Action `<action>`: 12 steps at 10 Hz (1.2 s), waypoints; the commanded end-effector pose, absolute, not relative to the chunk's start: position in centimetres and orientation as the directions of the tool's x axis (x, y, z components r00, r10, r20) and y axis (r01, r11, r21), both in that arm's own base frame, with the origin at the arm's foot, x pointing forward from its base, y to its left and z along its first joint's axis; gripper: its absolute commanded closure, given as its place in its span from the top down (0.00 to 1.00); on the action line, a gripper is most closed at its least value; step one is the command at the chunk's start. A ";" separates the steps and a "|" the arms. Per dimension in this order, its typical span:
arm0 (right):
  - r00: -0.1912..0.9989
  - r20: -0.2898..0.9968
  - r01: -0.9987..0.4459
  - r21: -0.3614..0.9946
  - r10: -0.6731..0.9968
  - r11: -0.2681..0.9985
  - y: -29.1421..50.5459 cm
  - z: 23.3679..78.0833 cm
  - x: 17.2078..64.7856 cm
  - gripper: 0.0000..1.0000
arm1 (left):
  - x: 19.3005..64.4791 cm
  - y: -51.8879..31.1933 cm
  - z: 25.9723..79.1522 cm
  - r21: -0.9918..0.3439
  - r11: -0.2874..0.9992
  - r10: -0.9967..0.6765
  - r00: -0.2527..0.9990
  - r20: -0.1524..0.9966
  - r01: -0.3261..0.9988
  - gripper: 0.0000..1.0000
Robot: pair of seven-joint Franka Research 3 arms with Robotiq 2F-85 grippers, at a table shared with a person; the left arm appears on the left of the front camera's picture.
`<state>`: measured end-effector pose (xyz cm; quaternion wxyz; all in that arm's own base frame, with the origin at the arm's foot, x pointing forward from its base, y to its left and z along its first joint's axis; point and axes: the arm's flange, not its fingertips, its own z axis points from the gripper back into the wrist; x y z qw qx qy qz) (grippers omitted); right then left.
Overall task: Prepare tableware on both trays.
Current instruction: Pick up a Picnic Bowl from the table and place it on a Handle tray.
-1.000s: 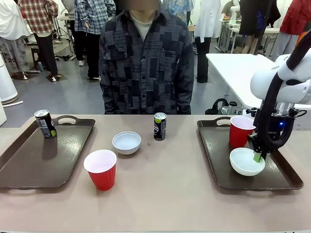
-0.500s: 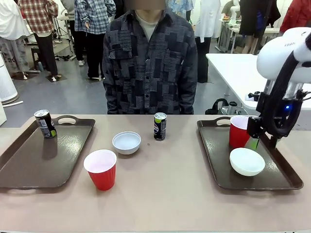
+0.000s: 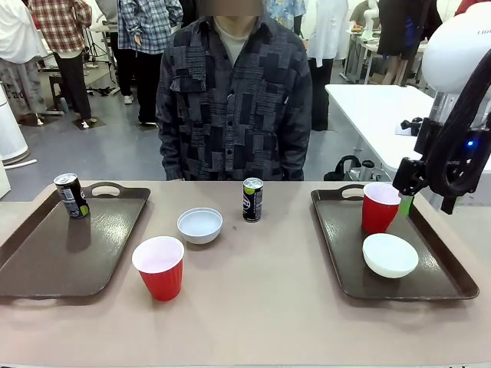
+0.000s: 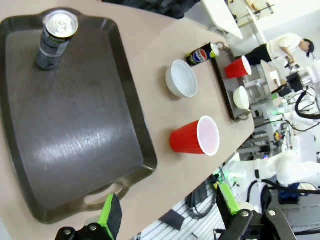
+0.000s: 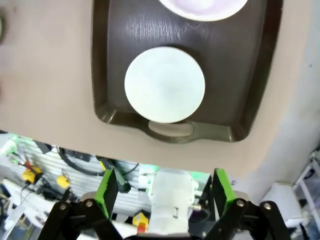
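Right tray (image 3: 341,245): red cup (image 3: 380,207), white bowl (image 3: 390,254). Left tray (image 3: 46,261): can (image 3: 70,195). Other cup (image 3: 159,267), pale bowl (image 3: 199,225), spare can (image 3: 252,199) sit on bare table (image 3: 268,307). Left claw (image 4: 169,209), right claw (image 5: 165,186) released.

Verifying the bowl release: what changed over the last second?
The right gripper let go of the white bowl and rose, drifting right; its fingers now stand open and empty above the right tray. The bowl stayed on that tray beside the red cup. The left tray, its can, the pale bowl, the middle can and the other red cup did not move.
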<state>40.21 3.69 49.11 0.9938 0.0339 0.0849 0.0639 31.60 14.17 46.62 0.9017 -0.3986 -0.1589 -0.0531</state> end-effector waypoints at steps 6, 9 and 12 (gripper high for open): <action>0.982 -0.142 -0.118 0.079 0.129 0.990 3.4 48.2 40.5 0.97 | 31.6 14.3 46.7 -0.711 0.663 0.034 0.939 0.341 0.234 1.00; 0.982 -0.142 -0.118 0.079 0.129 0.990 3.4 48.2 40.5 0.97 | 31.6 14.3 46.7 -0.711 0.663 0.034 0.939 0.341 0.234 1.00; 0.982 -0.142 -0.118 0.079 0.129 0.990 3.4 48.2 40.5 0.97 | 31.6 14.3 46.7 -0.711 0.663 0.034 0.939 0.341 0.234 1.00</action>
